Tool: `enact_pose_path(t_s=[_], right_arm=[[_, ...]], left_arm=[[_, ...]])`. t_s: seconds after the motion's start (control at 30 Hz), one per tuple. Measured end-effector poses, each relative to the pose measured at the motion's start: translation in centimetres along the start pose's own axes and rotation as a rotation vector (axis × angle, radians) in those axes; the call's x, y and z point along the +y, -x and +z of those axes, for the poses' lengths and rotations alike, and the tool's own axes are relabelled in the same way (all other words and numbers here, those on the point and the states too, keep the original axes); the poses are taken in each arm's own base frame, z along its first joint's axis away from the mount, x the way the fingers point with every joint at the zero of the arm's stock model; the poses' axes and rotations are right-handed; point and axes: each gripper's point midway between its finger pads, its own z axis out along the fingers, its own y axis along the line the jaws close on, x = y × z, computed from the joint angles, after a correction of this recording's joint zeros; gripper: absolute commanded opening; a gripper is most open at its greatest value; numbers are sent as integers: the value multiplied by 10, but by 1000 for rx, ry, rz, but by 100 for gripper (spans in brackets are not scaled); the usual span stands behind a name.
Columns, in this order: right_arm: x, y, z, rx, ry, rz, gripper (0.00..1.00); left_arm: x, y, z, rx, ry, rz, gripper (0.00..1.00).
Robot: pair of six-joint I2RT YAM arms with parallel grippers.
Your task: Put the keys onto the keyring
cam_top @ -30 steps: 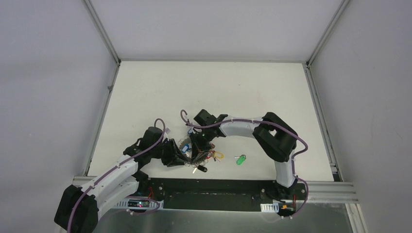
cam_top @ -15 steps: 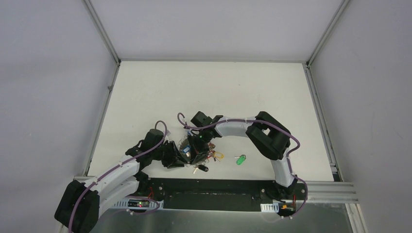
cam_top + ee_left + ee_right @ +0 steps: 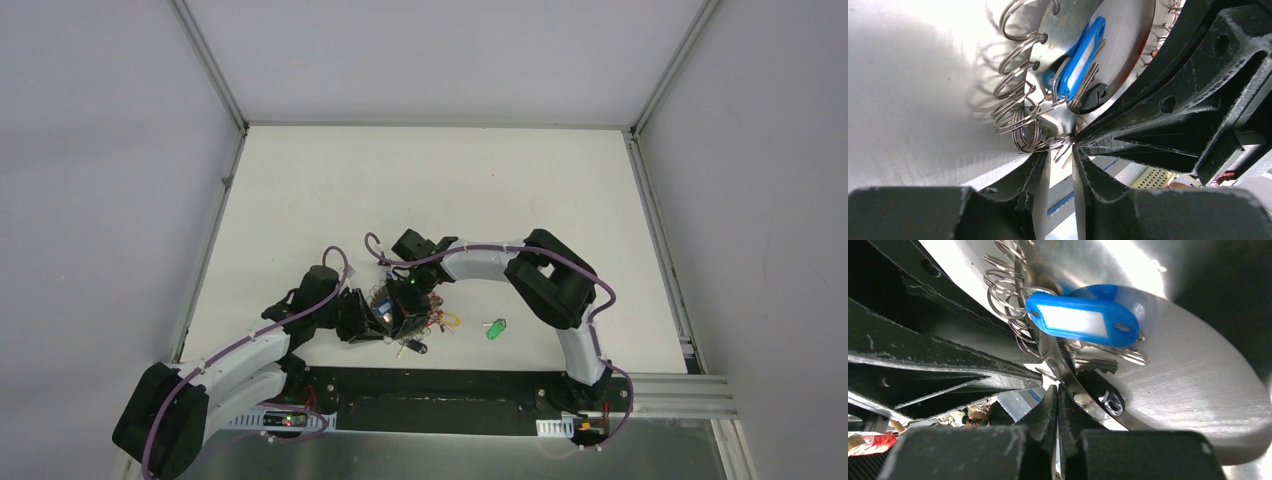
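Left claw [image 3: 1060, 152]: narrow gap, and we see a thin wire loop between its tips.
Right claw [image 3: 1058, 388]: closed tight, tips at the keyring [image 3: 1015, 107].
Blue-tagged key [image 3: 1080, 320]: against the keyring, between both claws.
Green-tagged key [image 3: 495, 328]: alone on the table [image 3: 430, 180], right of the cluster.
Room: near edge close, open table beyond.

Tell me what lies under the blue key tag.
The blue tag lies over the silvery plate of the keyring. Thin metal pieces and a black piece stick out from under it. Whatever sits directly beneath the tag is covered.
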Motion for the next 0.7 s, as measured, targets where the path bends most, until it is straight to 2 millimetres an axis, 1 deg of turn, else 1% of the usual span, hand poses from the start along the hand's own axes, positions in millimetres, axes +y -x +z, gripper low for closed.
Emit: enact_pose_path(t_s=[0.1, 0.23, 0.3, 0.4, 0.47, 0.5, 0.57, 0.67, 0.7], right_arm=[[0, 0, 0, 3, 0, 2, 0], [-1, -1, 0, 7, 0, 5, 0], [0, -1, 0, 8, 0, 5, 0], [-1, -2, 0, 10, -2, 8, 0], [-1, -2, 0, 13, -4, 7, 0], [-1, -3, 0, 14, -6, 7, 0], [-2, -4, -1, 17, -8, 8, 0], [-3, -5, -1, 20, -13, 8, 6], [-3, -5, -1, 20, -14, 5, 9]], left_arm=[[-2, -1, 2, 8, -10, 12, 18], [-4, -4, 5, 18, -22, 28, 15], [-6, -5, 5, 23, -28, 36, 13], [-7, -7, 7, 30, -31, 44, 8], [-7, -9, 7, 37, -33, 52, 2], [-8, -10, 8, 40, -34, 55, 0], [-9, -11, 8, 43, -38, 62, 0], [-11, -11, 8, 45, -38, 66, 0], [-11, -11, 9, 46, -37, 69, 0]])
